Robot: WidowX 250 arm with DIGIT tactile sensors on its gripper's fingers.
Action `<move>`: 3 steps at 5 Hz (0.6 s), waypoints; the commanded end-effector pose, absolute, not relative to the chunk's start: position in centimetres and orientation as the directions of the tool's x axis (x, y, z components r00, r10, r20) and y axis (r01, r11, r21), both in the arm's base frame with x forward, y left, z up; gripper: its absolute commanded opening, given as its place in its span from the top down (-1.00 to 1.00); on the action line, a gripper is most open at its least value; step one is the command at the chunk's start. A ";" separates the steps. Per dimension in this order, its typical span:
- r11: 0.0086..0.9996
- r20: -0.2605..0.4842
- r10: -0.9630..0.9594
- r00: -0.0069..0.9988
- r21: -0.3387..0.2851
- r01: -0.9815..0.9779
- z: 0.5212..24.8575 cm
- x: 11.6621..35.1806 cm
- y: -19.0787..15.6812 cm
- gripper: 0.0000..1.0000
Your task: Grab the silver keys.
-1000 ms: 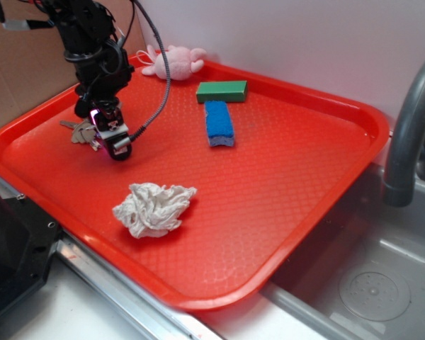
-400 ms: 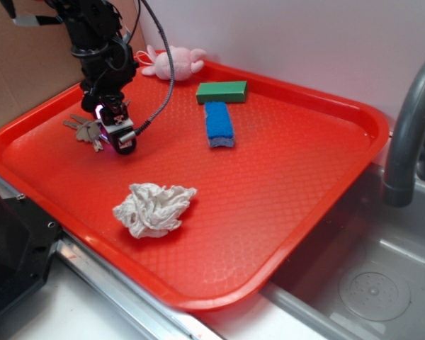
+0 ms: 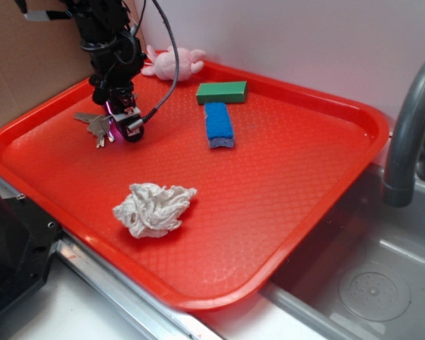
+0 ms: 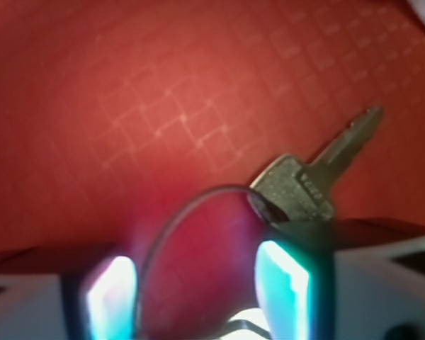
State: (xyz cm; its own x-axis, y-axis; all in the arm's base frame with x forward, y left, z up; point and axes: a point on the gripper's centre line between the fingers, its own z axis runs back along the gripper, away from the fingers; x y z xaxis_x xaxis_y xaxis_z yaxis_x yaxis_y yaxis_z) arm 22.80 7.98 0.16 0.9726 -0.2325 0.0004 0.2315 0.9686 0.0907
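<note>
On the tray (image 3: 326, 177), my gripper (image 3: 120, 126) sits spread around the keys (image 3: 95, 125) ring, one grey key poking out.

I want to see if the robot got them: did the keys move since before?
Yes. The silver keys slid with the pincer toward the tray's back rim and the pink plush toy, nearer the green block.

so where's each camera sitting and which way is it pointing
exterior: off the tray's near corner, raised, looking down across the red tray; the arm and gripper show.
wrist: on the gripper, facing down at the tray floor; only its two lit fingers show.
shared: both show the silver keys, with the key ring between the fingers.
</note>
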 end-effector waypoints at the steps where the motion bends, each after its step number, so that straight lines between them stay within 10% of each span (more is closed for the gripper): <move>1: 0.977 -0.033 -0.195 0.980 0.080 0.197 -1.6 21.6 8.5 1.00; 3: 0.978 -0.031 -0.190 0.981 0.086 0.192 -1.5 21.6 8.6 1.00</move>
State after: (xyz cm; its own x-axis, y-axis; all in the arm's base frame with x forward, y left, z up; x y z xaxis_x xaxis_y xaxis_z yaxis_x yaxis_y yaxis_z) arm 23.34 8.10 0.17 0.9776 -0.2086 0.0287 0.2041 0.9722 0.1146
